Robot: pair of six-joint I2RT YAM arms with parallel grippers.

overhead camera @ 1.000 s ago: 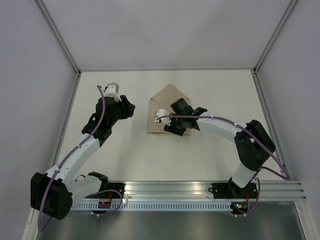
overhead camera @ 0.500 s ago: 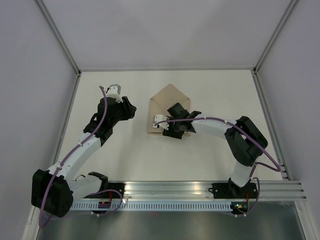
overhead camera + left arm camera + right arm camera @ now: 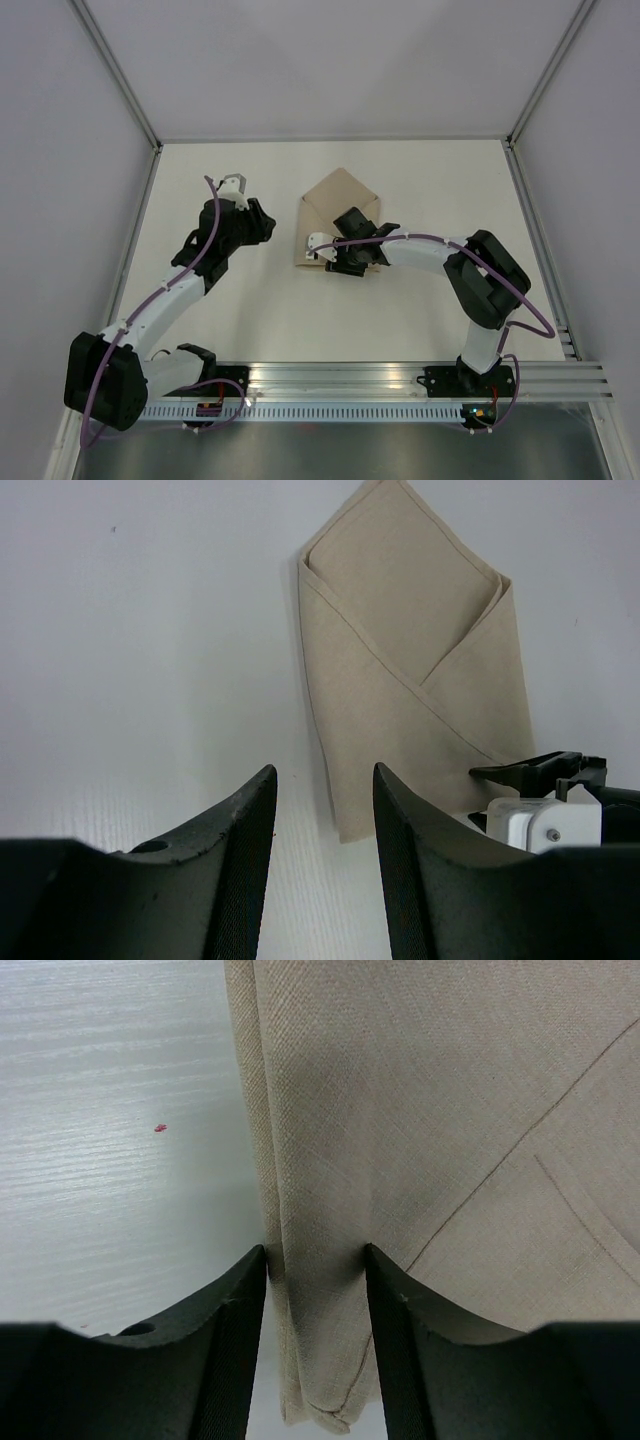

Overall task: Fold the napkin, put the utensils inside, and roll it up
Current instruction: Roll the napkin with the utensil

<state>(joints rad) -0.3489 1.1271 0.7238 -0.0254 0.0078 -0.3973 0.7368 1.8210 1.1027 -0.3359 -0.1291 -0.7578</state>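
Observation:
The beige napkin (image 3: 338, 197) lies folded into an envelope shape at the table's middle, its point toward the far wall. My right gripper (image 3: 344, 262) is down on its near edge. In the right wrist view the jaws (image 3: 315, 1250) are closing on a bunched fold along the napkin's (image 3: 450, 1110) left edge, with cloth filling the gap. My left gripper (image 3: 266, 227) hovers open to the left of the napkin; in its own view (image 3: 322, 770) bare table and the napkin's near corner show between the fingers, and the napkin (image 3: 400, 660) lies ahead. The utensils are hidden.
White table (image 3: 420, 300) walled on three sides by grey panels. The metal rail (image 3: 400, 375) that carries both arm bases runs along the near edge. A small red speck (image 3: 160, 1128) lies on the table left of the napkin.
The right gripper lowered onto the napkin's near edge and narrowed onto the cloth, its elbow folding inward. The left gripper sank slightly, still open.

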